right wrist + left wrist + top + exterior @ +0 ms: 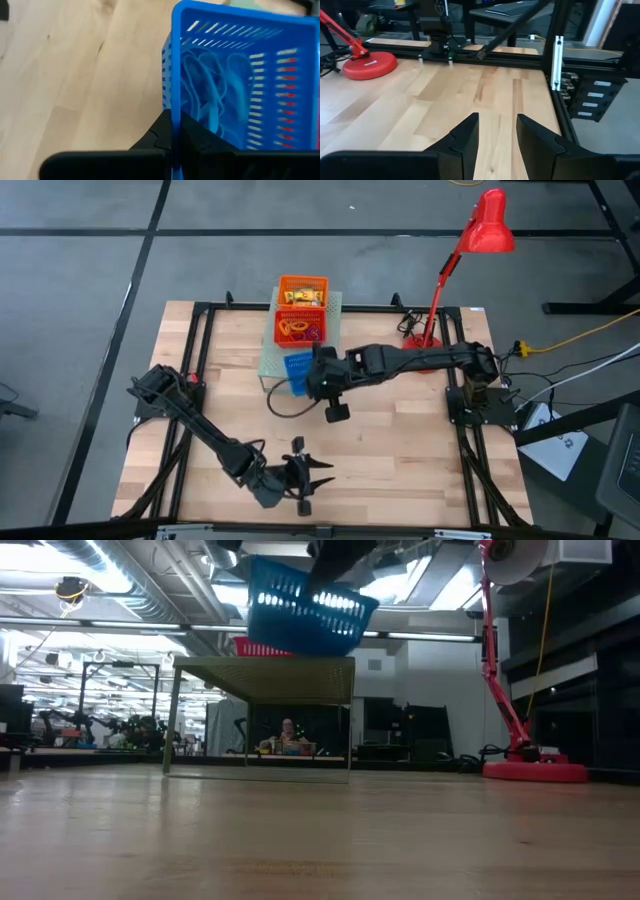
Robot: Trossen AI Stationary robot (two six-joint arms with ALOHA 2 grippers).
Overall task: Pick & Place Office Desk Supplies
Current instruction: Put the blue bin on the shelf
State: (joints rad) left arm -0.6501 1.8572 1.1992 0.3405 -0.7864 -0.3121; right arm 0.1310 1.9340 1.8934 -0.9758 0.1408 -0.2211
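A blue slatted basket [240,75] holds a tangle of thin blue loops [207,95]. My right gripper [172,135] is shut on it and carries it in the air at the near edge of the pale green perforated stand [262,675]. On the stand's top sit two orange baskets: the far one [302,285] holds yellow pieces, the near one [300,327] holds ring-shaped clips. My left gripper [497,135] stands open over bare wood near the table's front edge, with nothing between its fingers. My right gripper pinches the blue basket's side wall at the rim [173,107], one finger outside [159,134] and one inside [202,142]. The fingers slant down from the table's right. The basket [310,605] hangs tilted, lifted clear of the table.
A red desk lamp stands at the far right on its round base [370,65], its stem [500,690] rising up to the shade [490,230]. A black cable [285,408] hangs from my right gripper in front of the stand. A black frame [555,75] borders the table.
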